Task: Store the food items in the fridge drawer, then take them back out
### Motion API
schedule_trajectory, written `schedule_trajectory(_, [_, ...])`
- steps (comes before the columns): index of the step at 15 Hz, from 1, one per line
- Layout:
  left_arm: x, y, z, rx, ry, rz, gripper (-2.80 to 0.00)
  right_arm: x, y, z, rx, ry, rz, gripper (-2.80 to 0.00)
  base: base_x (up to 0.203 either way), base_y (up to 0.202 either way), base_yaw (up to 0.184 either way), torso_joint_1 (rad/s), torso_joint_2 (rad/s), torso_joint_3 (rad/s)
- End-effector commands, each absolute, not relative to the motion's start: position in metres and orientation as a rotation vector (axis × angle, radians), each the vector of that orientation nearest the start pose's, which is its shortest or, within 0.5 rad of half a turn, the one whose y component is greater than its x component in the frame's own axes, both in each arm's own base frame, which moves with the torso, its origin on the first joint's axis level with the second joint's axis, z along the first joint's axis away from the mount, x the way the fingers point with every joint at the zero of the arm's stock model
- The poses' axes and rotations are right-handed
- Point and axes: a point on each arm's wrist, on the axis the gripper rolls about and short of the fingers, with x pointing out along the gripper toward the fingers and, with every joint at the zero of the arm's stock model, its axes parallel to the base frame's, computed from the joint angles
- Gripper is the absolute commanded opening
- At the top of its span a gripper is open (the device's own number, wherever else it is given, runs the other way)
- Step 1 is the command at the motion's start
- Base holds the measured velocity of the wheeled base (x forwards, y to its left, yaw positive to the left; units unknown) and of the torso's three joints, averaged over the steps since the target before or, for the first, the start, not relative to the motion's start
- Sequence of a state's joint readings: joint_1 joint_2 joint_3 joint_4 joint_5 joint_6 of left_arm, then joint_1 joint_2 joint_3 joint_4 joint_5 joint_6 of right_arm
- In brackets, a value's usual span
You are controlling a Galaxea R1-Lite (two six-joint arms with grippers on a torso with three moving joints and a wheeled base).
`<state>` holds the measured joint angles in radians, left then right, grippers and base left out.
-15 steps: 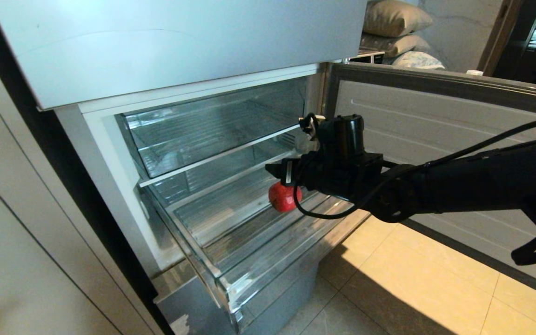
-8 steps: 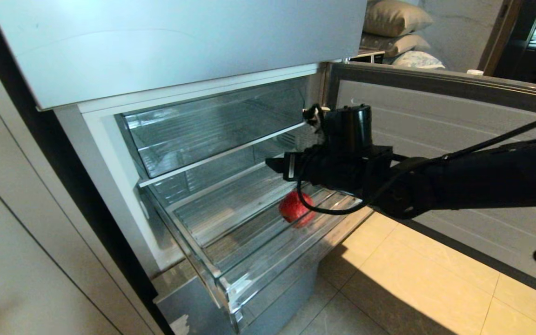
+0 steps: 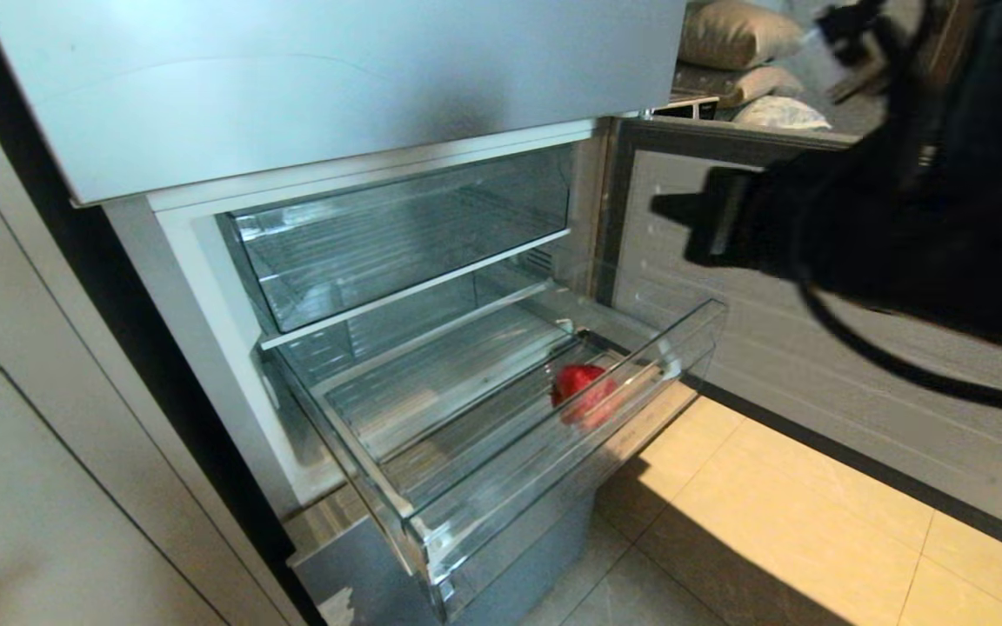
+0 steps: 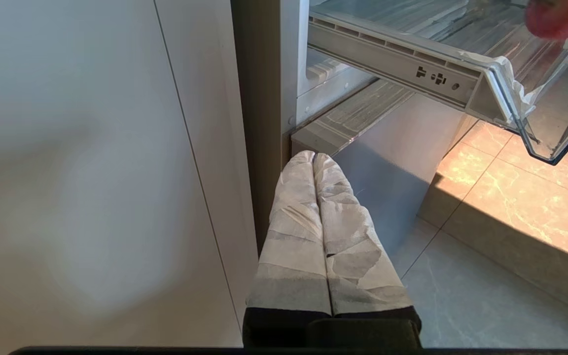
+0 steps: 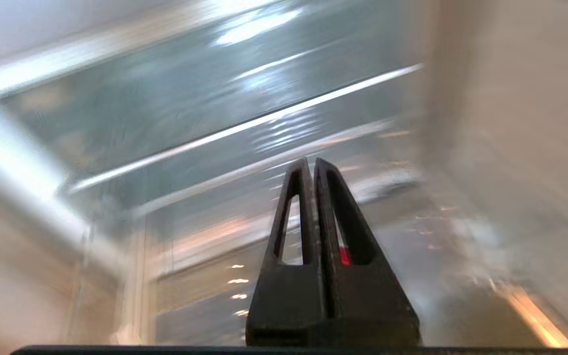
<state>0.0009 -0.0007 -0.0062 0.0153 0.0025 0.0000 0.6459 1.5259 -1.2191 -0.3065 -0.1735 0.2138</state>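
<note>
A small glossy red fruit (image 3: pixel 584 393), the food item, lies on the ribbed bottom of the pulled-out clear fridge drawer (image 3: pixel 501 487), close to its front right corner. My right gripper (image 3: pixel 684 226) hangs well above and to the right of it, in front of the open door, with nothing in it. In the right wrist view its black fingers (image 5: pixel 312 165) are pressed together, and a sliver of the fruit (image 5: pixel 344 255) shows through one finger. My left gripper (image 4: pixel 312 157), wrapped in white tape, is parked shut low by the fridge's bottom left corner. Above it are the drawer (image 4: pixel 550 133) and the fruit (image 4: pixel 555 17).
A clear compartment with a white front strip (image 3: pixel 414 291) sits above the drawer. The open fridge door (image 3: pixel 814 391) stands to the right. A pale cabinet panel (image 3: pixel 49 487) is on the left, tiled floor (image 3: pixel 771 539) lies below, and pillows (image 3: pixel 736 35) are stacked behind.
The right gripper let go of the fruit, which dropped into the drawer and rolled toward its front right corner. The arm then rose up and to the right and its fingers shut.
</note>
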Motion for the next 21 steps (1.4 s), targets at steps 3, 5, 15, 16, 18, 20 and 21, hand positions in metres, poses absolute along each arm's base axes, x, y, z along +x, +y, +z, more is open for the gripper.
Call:
schedule_trajectory(3, [-0.023, 0.000, 0.076, 0.000, 0.009, 0.005, -2.80, 0.138, 0.050, 0.341, 0.261, -0.163, 0.213, -2.80, 0.000, 0.000, 0.000, 0.000, 0.00, 0.000])
schedule_trajectory(5, [-0.023, 0.000, 0.076, 0.000, 0.009, 0.005, -2.80, 0.095, 0.027, 0.337, 0.267, -0.247, 0.161, -2.80, 0.000, 0.000, 0.000, 0.000, 0.00, 0.000])
schedule_trajectory(15, [-0.023, 0.000, 0.076, 0.000, 0.008, 0.005, -2.80, 0.035, -0.014, 0.345, 0.149, -0.419, -0.467, -2.80, 0.000, 0.000, 0.000, 0.000, 0.00, 0.000])
schedule_trajectory(16, [-0.023, 0.000, 0.076, 0.000, 0.009, 0.005, -2.80, 0.039, -0.020, 0.350, 0.151, -0.433, -0.561, -2.80, 0.000, 0.000, 0.000, 0.000, 0.00, 0.000])
schedule_trajectory(18, [-0.023, 0.000, 0.076, 0.000, 0.009, 0.005, -2.80, 0.049, -0.035, 0.361, 0.160, -0.460, -0.736, -2.80, 0.000, 0.000, 0.000, 0.000, 0.00, 0.000])
schedule_trajectory(20, [-0.023, 0.000, 0.076, 0.000, 0.008, 0.005, -2.80, 0.069, -0.060, 0.368, 0.172, -0.439, -0.862, -2.80, 0.000, 0.000, 0.000, 0.000, 0.00, 0.000])
schedule_trajectory(21, [-0.023, 0.000, 0.076, 0.000, 0.008, 0.005, -2.80, 0.082, -0.074, 0.368, 0.180, -0.408, -0.890, -2.80, 0.000, 0.000, 0.000, 0.000, 0.00, 0.000])
